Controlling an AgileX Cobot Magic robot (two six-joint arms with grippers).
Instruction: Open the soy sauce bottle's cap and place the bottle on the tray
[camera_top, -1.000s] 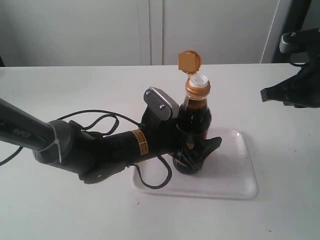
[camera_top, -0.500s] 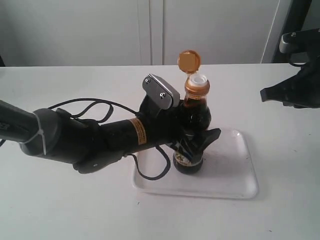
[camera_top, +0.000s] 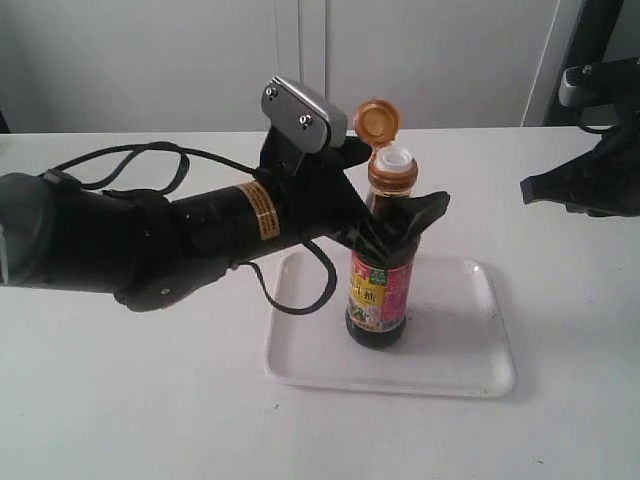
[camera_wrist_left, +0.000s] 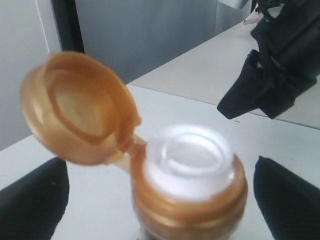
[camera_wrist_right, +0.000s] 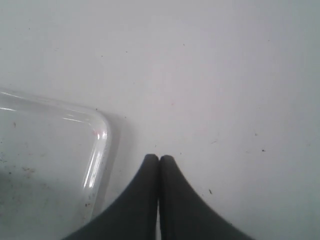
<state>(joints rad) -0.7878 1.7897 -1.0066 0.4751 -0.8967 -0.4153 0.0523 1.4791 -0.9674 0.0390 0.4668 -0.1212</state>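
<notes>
The soy sauce bottle (camera_top: 381, 290) stands upright on the white tray (camera_top: 455, 340), its red, yellow and green label showing. Its golden-orange cap (camera_top: 378, 121) is flipped back on its hinge, baring the white spout (camera_top: 394, 159). My left gripper (camera_top: 402, 222) is open and straddles the bottle's neck and shoulder. The left wrist view has the spout (camera_wrist_left: 190, 157) and open cap (camera_wrist_left: 77, 107) between the gripper's (camera_wrist_left: 160, 202) wide-apart dark fingers (camera_wrist_left: 32, 200). My right gripper (camera_top: 532, 188) hovers shut at the right. In the right wrist view its (camera_wrist_right: 160, 159) tips are pressed together above the table, beside the tray's corner (camera_wrist_right: 97, 145).
The left arm and its black cables (camera_top: 150, 160) stretch across the white table (camera_top: 120, 400) from the left side. A grey wall with cabinet seams (camera_top: 300, 60) runs along the far edge. Dark equipment (camera_top: 600, 60) stands at the back right.
My left gripper has climbed from the bottle's lower body to its neck, uncovering the label. The bottle stays standing on the tray. The right gripper has not moved.
</notes>
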